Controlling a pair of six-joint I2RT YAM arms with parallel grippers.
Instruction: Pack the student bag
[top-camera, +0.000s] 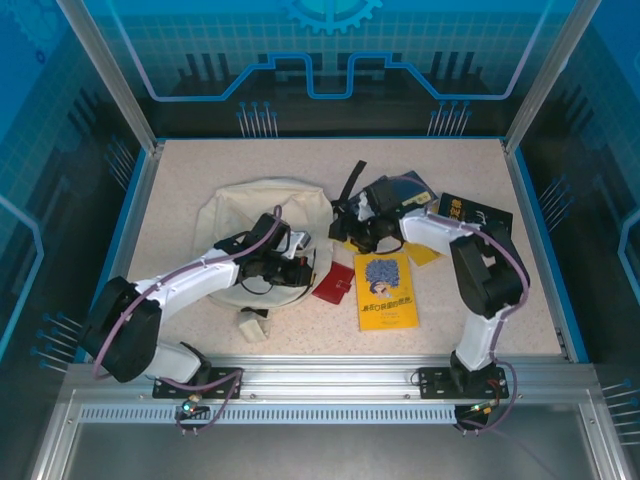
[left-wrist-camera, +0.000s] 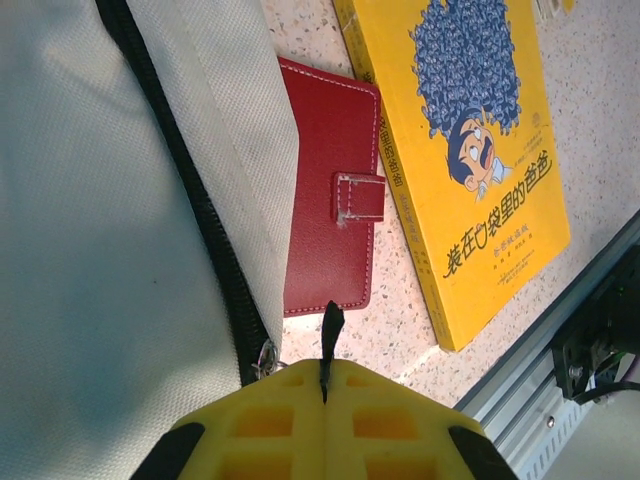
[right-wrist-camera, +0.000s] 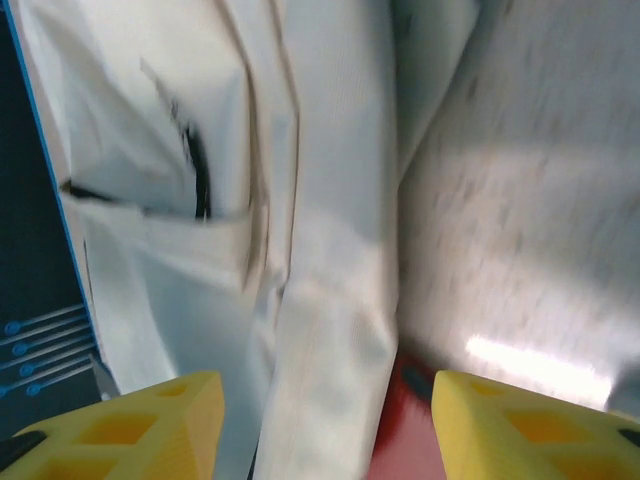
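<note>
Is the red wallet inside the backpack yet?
No, the red wallet lies flat on the tabletop between the backpack and the yellow book.

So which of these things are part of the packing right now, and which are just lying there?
In the job: bag; zip pull, pinched in the left gripper; right gripper, open at the bag's fabric.
Lying about: red wallet, yellow book, black book, all loose on the table, perhaps to be packed.
</note>
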